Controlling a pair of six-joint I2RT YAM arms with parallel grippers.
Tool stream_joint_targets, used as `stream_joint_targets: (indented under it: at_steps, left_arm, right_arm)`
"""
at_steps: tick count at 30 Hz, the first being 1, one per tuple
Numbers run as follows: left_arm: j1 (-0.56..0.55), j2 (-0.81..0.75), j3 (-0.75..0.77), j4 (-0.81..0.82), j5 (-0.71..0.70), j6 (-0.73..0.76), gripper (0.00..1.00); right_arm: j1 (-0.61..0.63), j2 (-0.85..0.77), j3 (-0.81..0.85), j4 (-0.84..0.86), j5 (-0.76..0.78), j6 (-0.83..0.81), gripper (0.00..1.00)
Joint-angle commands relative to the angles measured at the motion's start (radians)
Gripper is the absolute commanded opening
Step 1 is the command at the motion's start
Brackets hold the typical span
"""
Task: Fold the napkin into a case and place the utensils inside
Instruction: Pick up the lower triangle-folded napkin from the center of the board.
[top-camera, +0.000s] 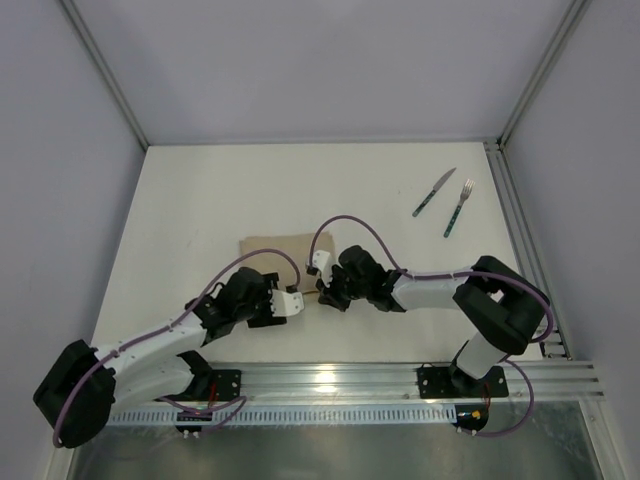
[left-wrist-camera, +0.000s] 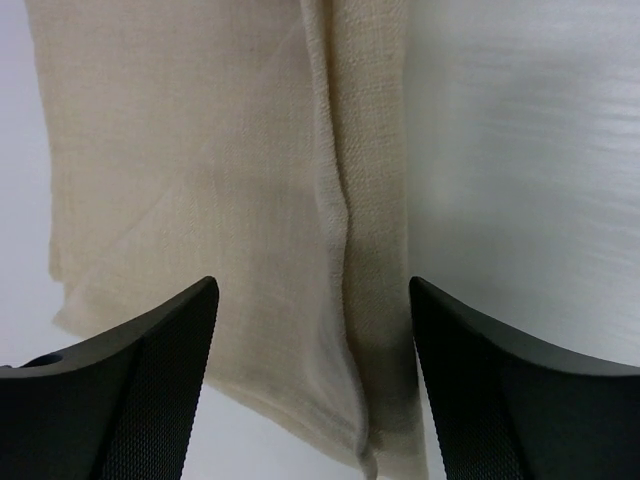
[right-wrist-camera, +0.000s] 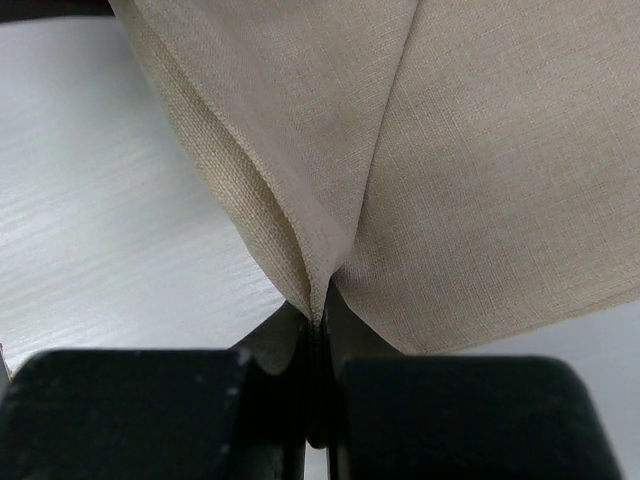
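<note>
The right pincer (right-wrist-camera: 318, 325) is clamped shut on a pinched ridge of the napkin (right-wrist-camera: 480, 170). The beige cloth rises out of the closed jaws in two sloping sheets that meet at a sharp crease. Just to its left, the left pincer (left-wrist-camera: 312, 300) stands wide apart, gripping nothing. Its two dark fingers (left-wrist-camera: 150, 390) sit either side of the cloth's doubled edge strip, which runs lengthways through the gap between them; I cannot tell whether they touch the fabric. From above, the two pincers face each other closely along the napkin's near edge. The napkin lies as a folded oblong on the white tabletop (top-camera: 250, 190), a little left of the middle and close to the arms. Well apart from it, toward the far right, the knife (top-camera: 434, 192) and fork (top-camera: 458, 208) lie side by side. Both are slanted the same way, with metal heads pointing away and teal handles toward the near side.
</note>
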Motion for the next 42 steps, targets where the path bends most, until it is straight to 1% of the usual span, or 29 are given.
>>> stream_joint_targets:
  at_steps: [1, 5, 9, 12, 16, 18, 19, 21, 22, 23, 24, 28, 31, 34, 35, 37, 38, 40, 41, 42]
  left_arm:
    - [-0.007, -0.067, -0.01, 0.037, -0.14, 0.026, 0.71]
    - [-0.007, -0.13, -0.018, -0.032, -0.17, 0.035, 0.57]
    - [-0.008, -0.143, -0.027, -0.083, -0.167, 0.035, 0.49]
    - [-0.007, -0.139, -0.043, -0.091, -0.168, 0.044, 0.48]
    - [-0.007, -0.118, -0.047, -0.076, -0.167, 0.056, 0.5]
    - [-0.005, -0.095, -0.044, -0.062, -0.185, 0.061, 0.47]
    - [-0.005, -0.089, -0.044, -0.06, -0.19, 0.062, 0.39]
    - [-0.004, -0.093, -0.044, -0.066, -0.193, 0.065, 0.29]
    - [-0.002, -0.101, -0.043, -0.071, -0.191, 0.064, 0.12]
    - [-0.001, -0.11, -0.043, -0.077, -0.191, 0.062, 0.03]
    - [0.001, -0.13, -0.041, -0.082, -0.185, 0.056, 0.0]
    - [0.002, -0.139, -0.006, -0.14, -0.175, 0.032, 0.0]
    - [0.007, -0.141, 0.026, -0.175, -0.176, 0.009, 0.0]
    - [0.03, -0.162, 0.08, -0.236, -0.178, 0.006, 0.0]
    - [0.038, -0.169, 0.095, -0.281, -0.176, 0.006, 0.0]
    - [0.053, -0.181, 0.156, -0.336, -0.176, 0.006, 0.0]
    - [0.055, -0.182, 0.181, -0.394, -0.175, -0.002, 0.0]
    - [0.056, -0.187, 0.255, -0.451, -0.168, -0.01, 0.0]
    - [0.058, -0.19, 0.279, -0.48, -0.167, -0.014, 0.0]
    - [0.059, -0.193, 0.304, -0.535, -0.17, -0.017, 0.0]
  right_arm:
    - [-0.009, -0.015, -0.011, 0.026, -0.021, 0.011, 0.04]
    - [-0.01, -0.018, -0.011, 0.015, -0.021, 0.002, 0.04]
    - [-0.012, -0.018, -0.007, 0.011, -0.026, -0.002, 0.04]
    - [-0.012, -0.022, -0.002, 0.005, -0.026, -0.011, 0.04]
    - [-0.013, -0.017, 0.003, -0.005, -0.032, -0.015, 0.04]
    - [-0.015, -0.015, 0.006, -0.009, -0.033, -0.015, 0.04]
    - [-0.015, -0.017, 0.006, -0.009, -0.035, -0.015, 0.04]
    - [-0.015, -0.017, 0.004, -0.011, -0.035, -0.017, 0.04]
    - [-0.016, -0.018, 0.003, -0.012, -0.032, -0.018, 0.04]
    - [-0.016, -0.018, 0.003, -0.017, -0.03, -0.02, 0.04]
    - [-0.016, -0.018, 0.004, -0.021, -0.027, -0.023, 0.04]
    - [-0.016, -0.028, 0.022, -0.066, -0.012, -0.041, 0.04]
    - [-0.016, -0.057, 0.053, -0.133, -0.004, -0.054, 0.04]
    - [-0.016, -0.098, 0.098, -0.239, -0.001, -0.072, 0.04]
    - [-0.016, -0.11, 0.11, -0.306, -0.003, -0.077, 0.04]
    - [-0.016, -0.144, 0.148, -0.362, -0.006, -0.087, 0.04]
    - [-0.015, -0.155, 0.177, -0.418, -0.006, -0.092, 0.04]
    - [-0.015, -0.184, 0.213, -0.48, -0.004, -0.098, 0.04]
    - [-0.015, -0.193, 0.257, -0.544, -0.004, -0.101, 0.04]
    - [-0.015, -0.199, 0.278, -0.576, -0.004, -0.1, 0.04]
